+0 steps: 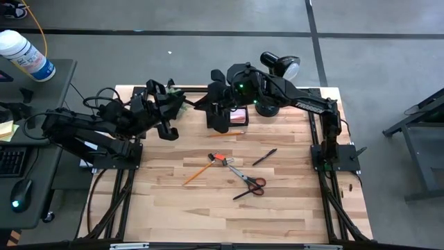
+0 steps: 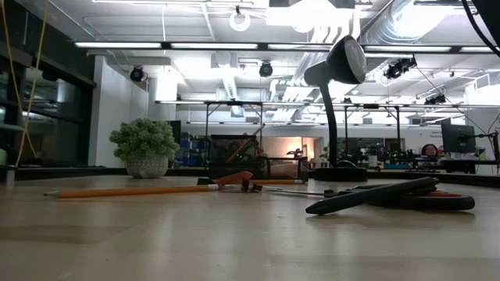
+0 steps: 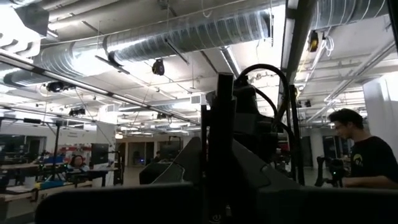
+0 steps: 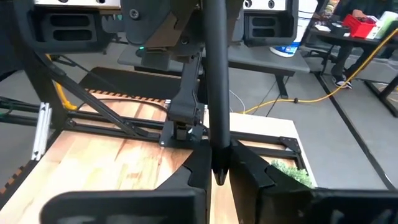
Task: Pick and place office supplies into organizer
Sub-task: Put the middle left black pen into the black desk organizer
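My right gripper (image 1: pixel 219 104) reaches over the small black organizer (image 1: pixel 220 121) near the table's far edge and is shut on a thin black pen (image 4: pixel 214 93). A pink sticky-note pad (image 1: pixel 238 116) sits in the organizer, and an orange pencil (image 1: pixel 230 132) lies in front of it. At mid-table lie another orange pencil (image 1: pixel 197 173), a small red piece (image 1: pixel 220 158), red-handled scissors (image 1: pixel 250 185) and a second black pen (image 1: pixel 264 157). My left gripper (image 1: pixel 166 127) hangs to the left of the organizer and touches nothing. My right gripper pinches the black pen between its two fingers (image 4: pixel 194 171), close to the pen's pointed end (image 4: pixel 219 177). In the right wrist view the pen runs straight up out of the picture. It is lifted clear of the table.
A black desk lamp (image 1: pixel 277 69) stands at the far edge right of the organizer, with the green plant (image 2: pixel 144 148) to its left. In the low view a black pen lies nearest. Bare wood shows along the near edge (image 1: pixel 229 222).
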Controlling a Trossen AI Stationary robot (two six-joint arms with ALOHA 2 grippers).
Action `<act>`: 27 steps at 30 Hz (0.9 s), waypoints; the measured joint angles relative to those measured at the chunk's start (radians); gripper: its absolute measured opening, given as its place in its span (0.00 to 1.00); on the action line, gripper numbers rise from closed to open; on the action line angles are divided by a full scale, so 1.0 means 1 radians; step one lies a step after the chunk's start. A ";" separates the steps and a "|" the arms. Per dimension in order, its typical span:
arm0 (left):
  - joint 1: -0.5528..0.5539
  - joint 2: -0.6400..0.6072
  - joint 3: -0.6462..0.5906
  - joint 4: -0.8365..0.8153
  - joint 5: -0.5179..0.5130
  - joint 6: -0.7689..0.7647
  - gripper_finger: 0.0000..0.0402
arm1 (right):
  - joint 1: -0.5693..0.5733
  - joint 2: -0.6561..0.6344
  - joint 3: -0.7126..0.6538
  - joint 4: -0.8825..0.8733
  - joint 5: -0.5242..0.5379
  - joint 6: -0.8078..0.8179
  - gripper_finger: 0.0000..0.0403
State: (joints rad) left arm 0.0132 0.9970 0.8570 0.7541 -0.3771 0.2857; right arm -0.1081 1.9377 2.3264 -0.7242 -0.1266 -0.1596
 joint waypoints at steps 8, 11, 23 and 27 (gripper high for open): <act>0.000 -0.001 0.000 -0.034 0.001 0.030 0.05 | 0.000 0.000 0.000 -0.037 0.024 0.001 0.20; 0.000 -0.001 0.000 -0.044 0.000 0.042 0.04 | 0.000 -0.002 0.000 -0.083 0.064 -0.055 0.23; 0.005 0.007 0.000 -0.132 -0.010 0.077 0.05 | -0.003 -0.004 0.001 -0.387 0.158 -0.121 0.42; 0.048 0.028 0.000 -0.169 -0.002 0.058 0.05 | -0.003 -0.005 0.001 -0.564 0.151 -0.082 0.44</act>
State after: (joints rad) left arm 0.0612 1.0252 0.8570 0.5847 -0.3795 0.3442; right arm -0.1112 1.9325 2.3272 -1.2886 0.0247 -0.2415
